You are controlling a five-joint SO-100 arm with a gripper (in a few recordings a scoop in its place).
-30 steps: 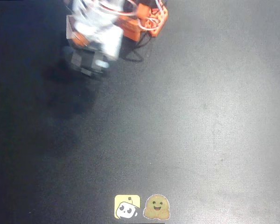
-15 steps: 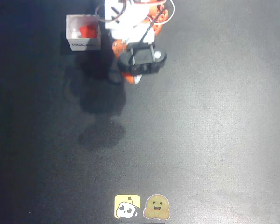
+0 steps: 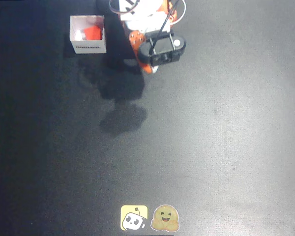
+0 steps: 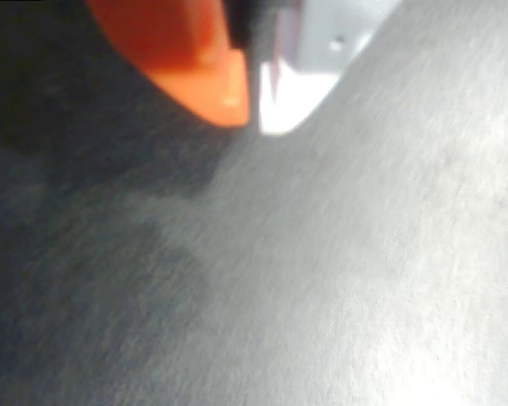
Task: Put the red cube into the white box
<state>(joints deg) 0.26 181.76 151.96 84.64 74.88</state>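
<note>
1. The red cube lies inside the white box at the counter's upper left, overhead view.
2. The fingers, orange and white, are pressed together, empty, right of the box.
3. 2 stickers sit at the bottom edge.

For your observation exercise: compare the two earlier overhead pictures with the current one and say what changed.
The arm swung from over the white box to the picture's right; its gripper, fingertips together in the wrist view, now hangs beside the box. The red cube lies inside. Box and stickers stayed put.
</note>
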